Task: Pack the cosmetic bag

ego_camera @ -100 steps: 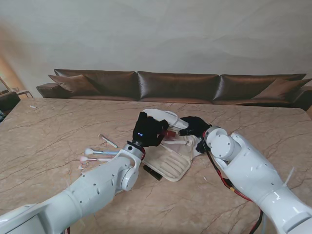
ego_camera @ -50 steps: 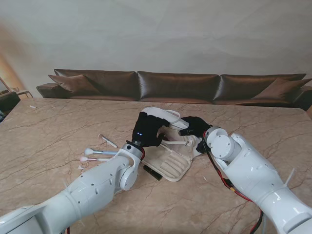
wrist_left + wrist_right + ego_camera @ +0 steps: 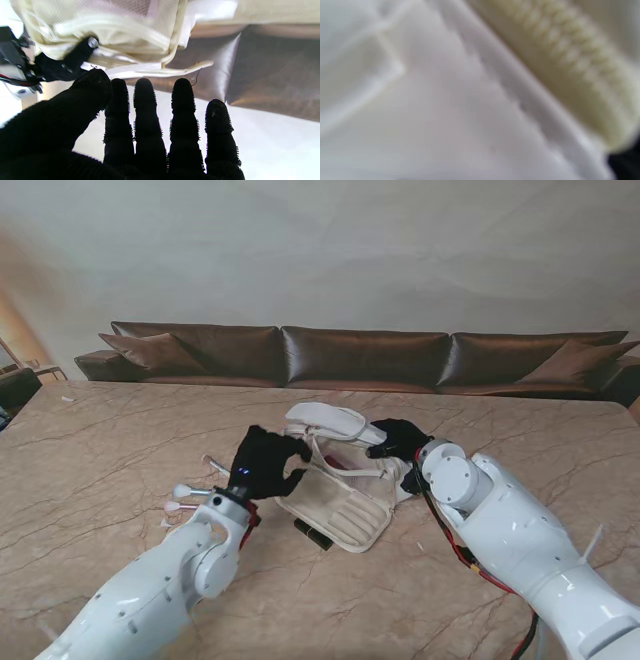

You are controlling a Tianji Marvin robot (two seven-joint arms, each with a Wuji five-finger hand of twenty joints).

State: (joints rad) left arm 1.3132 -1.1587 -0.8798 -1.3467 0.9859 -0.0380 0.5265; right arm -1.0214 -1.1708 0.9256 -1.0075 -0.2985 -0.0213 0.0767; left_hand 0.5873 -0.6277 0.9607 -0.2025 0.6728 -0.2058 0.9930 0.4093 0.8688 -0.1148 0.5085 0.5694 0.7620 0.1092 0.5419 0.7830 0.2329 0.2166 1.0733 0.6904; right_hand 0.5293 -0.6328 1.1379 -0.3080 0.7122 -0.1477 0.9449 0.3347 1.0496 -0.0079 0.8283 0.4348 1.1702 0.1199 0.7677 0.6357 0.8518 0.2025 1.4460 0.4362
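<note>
The left hand (image 3: 264, 464) has just pulled back out of the cosmetics bag (image 3: 335, 480): half a second ago it was over the bag's open middle, and a second ago a small red item was near its fingertips there, while now it sits to the left of the bag, nearer the loose brushes (image 3: 192, 497). In the left wrist view the left hand (image 3: 140, 130) is released, fingers (image 3: 183, 100) spread and straight with nothing between them, so whatever it carried has most likely been dropped inside, and a faint reddish patch shows in the bag's mouth. That suggests one item is packed and the hand is free to fetch another. The right hand (image 3: 398, 438) has stayed at the bag's right edge throughout; it appears to be grasping the rim to keep the bag open, though its own camera shows only blurred cream fabric and zipper teeth (image 3: 560, 50), so the hold cannot be confirmed finger by finger. The bag lies near the middle of the marble table (image 3: 90, 450), a soft cream pouch spread open, its lid flap (image 3: 325, 418) raised on the far side and a ribbed, padded panel (image 3: 345, 515) lying nearer the robot. A small dark item (image 3: 312, 533) rests on the table just beside that panel, and a pale stick (image 3: 222, 469) lies farther left.
</note>
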